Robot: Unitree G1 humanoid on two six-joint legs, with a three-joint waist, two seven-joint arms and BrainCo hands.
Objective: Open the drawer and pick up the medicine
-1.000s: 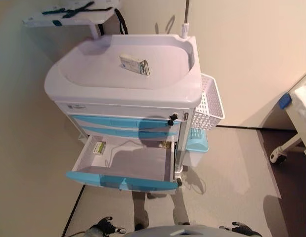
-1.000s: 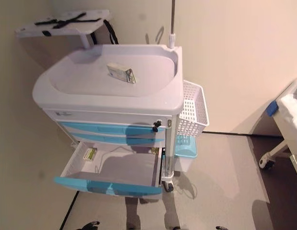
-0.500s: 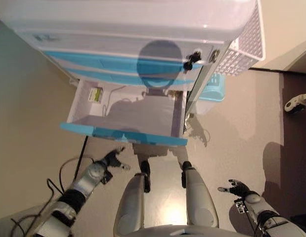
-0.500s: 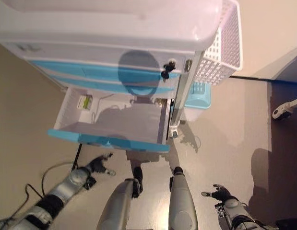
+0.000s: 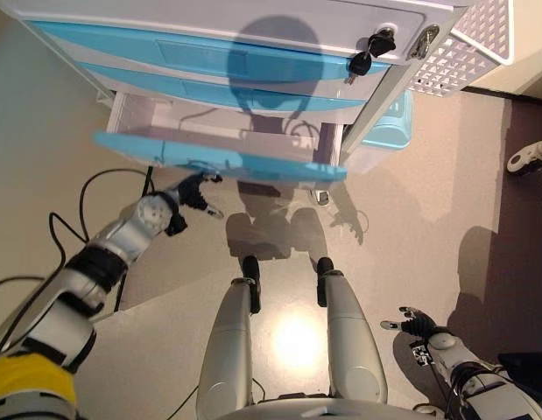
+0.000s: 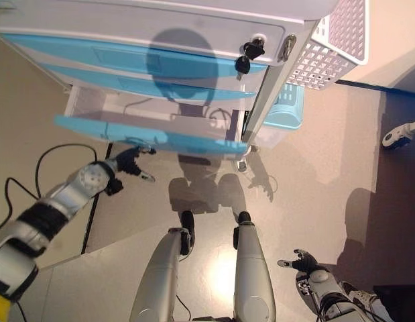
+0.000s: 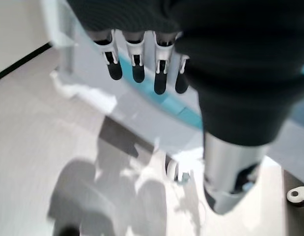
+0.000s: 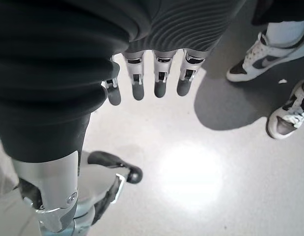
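The cart's third drawer (image 5: 220,158) stands pulled out, its blue front facing me. The medicine box does not show; the drawer's front hides most of the inside. My left hand (image 5: 189,193) is raised just below and in front of the drawer's left part, fingers straight, holding nothing. In the left wrist view its fingers (image 7: 137,68) point at the blue drawer front (image 7: 179,107) without touching it. My right hand (image 5: 417,323) hangs low at the right, open and empty, over the bare floor (image 8: 191,177).
Two shut blue drawers (image 5: 192,54) sit above, with keys (image 5: 369,52) in the lock. A white basket (image 5: 481,39) and a light blue bin (image 5: 390,131) hang on the cart's right side. A bed's caster (image 5: 526,158) stands at the right. A person's shoes (image 8: 269,49) are near my right hand.
The camera has tilted down, so the cart's top has left the picture. My left arm has risen towards the drawer front. My right hand stays low.
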